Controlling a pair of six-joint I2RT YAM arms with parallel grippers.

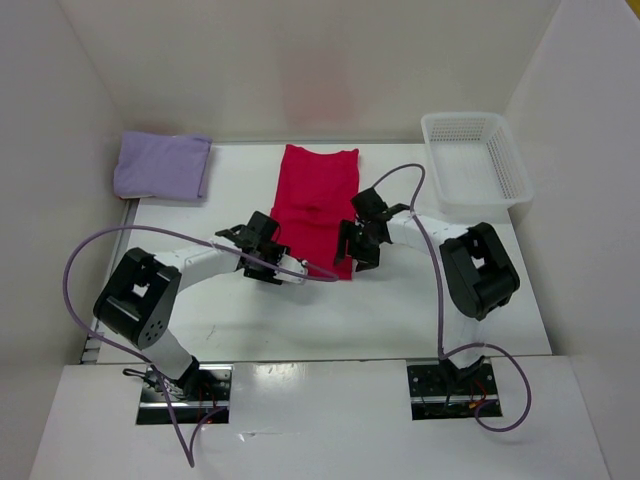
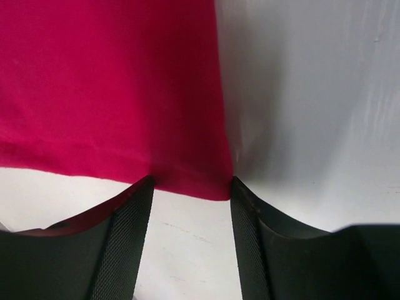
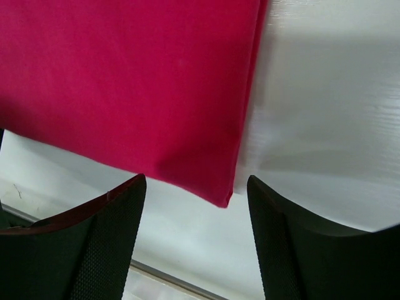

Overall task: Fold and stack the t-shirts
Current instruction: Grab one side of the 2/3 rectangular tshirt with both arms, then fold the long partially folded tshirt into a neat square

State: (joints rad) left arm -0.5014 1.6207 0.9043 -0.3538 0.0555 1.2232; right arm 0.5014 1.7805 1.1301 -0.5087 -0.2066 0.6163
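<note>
Folding in hand: the red t-shirt (image 1: 315,205) lies as a long narrow strip down the middle of the table (image 1: 400,310), sides already turned in; the step now looks to be the crosswise fold, near end carried over to the far end
Left claw: the left gripper (image 2: 190,187) has its jaws apart and holds nothing; one near corner of the red cloth sits right at the gap, its hem level with the fingertips
Right claw: the right gripper (image 3: 197,187) is likewise spread and empty; the other near corner lies just ahead of the gap, short of the pads
Stack so far: the lavender t-shirt (image 1: 162,165) lies folded at the far left of the table, well apart from the red one
Bystander: the white mesh basket (image 1: 478,198) stands at the far right, no part of this step
Doing it well: push each claw a little further in so both layers at the corner are caught; close both together; lift low and level; carry the hem straight away from the bases
Risk: a shallow pinch may take the top layer only; uneven lifting would skew the edges
</note>
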